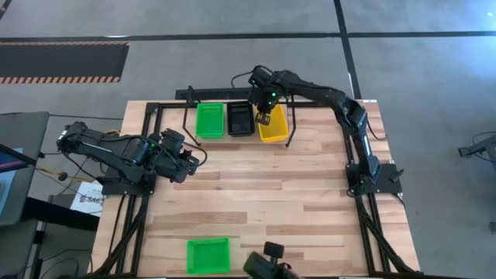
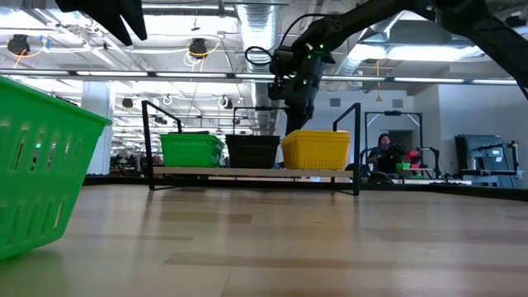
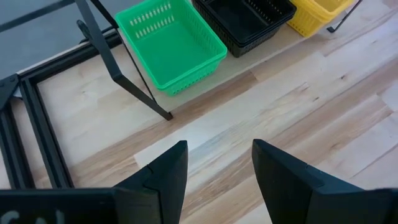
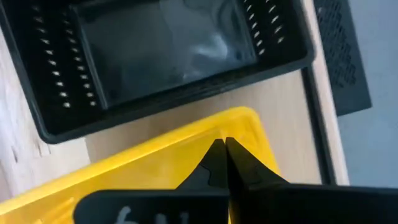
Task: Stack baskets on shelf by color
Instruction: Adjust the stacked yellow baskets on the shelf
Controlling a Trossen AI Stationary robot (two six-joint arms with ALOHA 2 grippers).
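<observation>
Now, shelf: far bench edge; green, black, yellow basket on it.
Right gripper: closed, empty, over yellow basket's rim.
Left gripper: open, near left edge.
Loose green basket: near edge.

The high view looks straight down on the whole desk, shelf at 12 o'clock. The low view sits at desk height by the near green basket, facing level across to the shelf and the room. The left wrist view looks from mid-distance, angled down, toward the shelf's baskets. The right wrist view hangs close above the yellow basket and black basket. All four share the shelf.
</observation>
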